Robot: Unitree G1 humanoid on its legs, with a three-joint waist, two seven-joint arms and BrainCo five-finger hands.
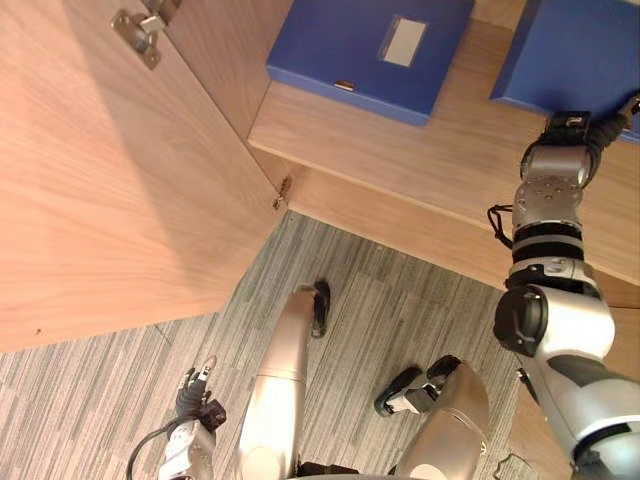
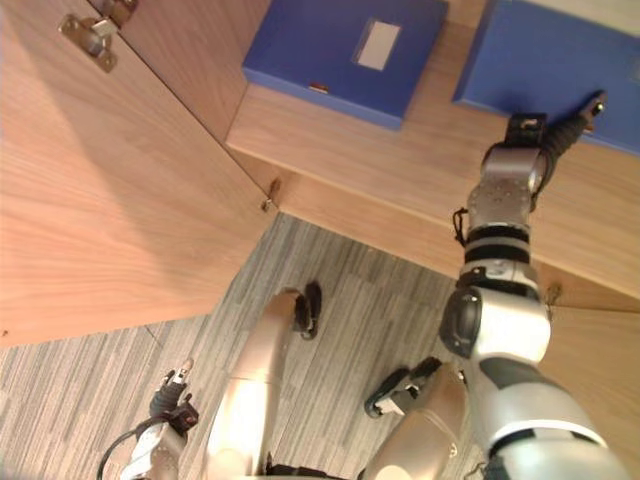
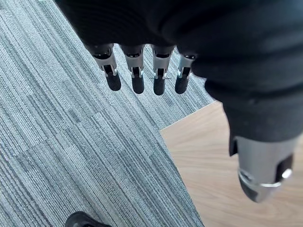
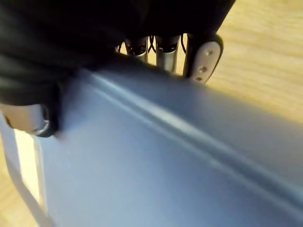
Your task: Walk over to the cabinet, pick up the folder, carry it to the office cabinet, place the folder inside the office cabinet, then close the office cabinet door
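The folder is blue and sits at 1 o'clock in the head views, on the wooden shelf of the cabinet, with its far part cut off by the frame's edge. Our right hand is at its near edge. Seen from the wrist, the fingers go over the folder's rim and their tips are hidden behind it. The thumb presses the near face, so we read the hand as clamped on the folder. We cannot tell whether the folder is lifted off the shelf.

A second blue folder lies on the same shelf at 12 o'clock, a small gap away from the first. The open cabinet door takes 9 to 11 o'clock, with its hinge near the top. Our left hand hangs at 7 o'clock over the grey carpet, straight-fingered and holding nothing.
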